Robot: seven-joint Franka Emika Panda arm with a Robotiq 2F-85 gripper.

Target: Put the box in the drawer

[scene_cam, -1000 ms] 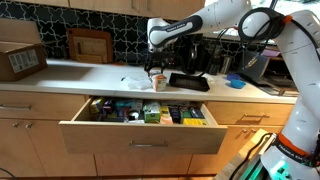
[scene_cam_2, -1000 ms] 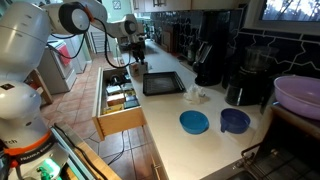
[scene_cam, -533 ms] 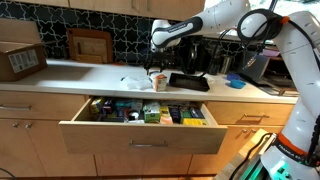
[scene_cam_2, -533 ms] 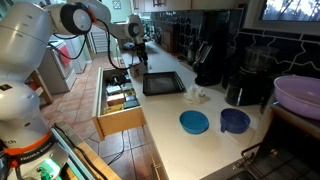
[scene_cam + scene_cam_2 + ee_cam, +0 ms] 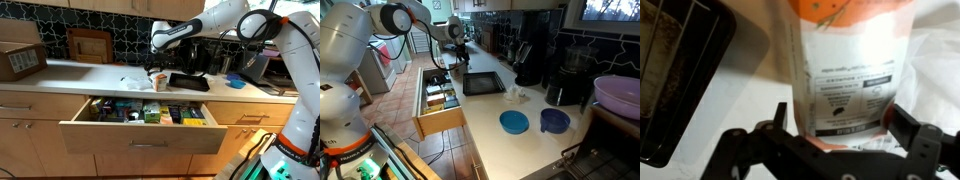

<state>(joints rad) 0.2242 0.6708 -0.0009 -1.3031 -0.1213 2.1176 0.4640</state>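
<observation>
The box [image 5: 845, 70] is a white and orange printed carton standing on the counter beside a black tray. In both exterior views it is small [image 5: 158, 82] [image 5: 458, 66] under my wrist. My gripper [image 5: 840, 125] is open, with one finger on each side of the box's lower part; the fingers [image 5: 781, 112] stand close to its sides. From outside, the gripper [image 5: 158, 68] [image 5: 457, 54] hangs just over the box. The drawer [image 5: 140, 137] [image 5: 440, 122] below the counter is pulled open and holds several items.
A black tray [image 5: 188, 81] [image 5: 482, 83] [image 5: 670, 70] lies next to the box. Crumpled white plastic [image 5: 132, 81] lies on the box's other side. A cardboard carton [image 5: 20, 60] sits at the counter's far end. Blue bowls [image 5: 514, 122] and a coffee machine [image 5: 530, 60] stand further along.
My gripper has shifted slightly sideways and down towards the box over the last second. The box and drawer have not moved.
</observation>
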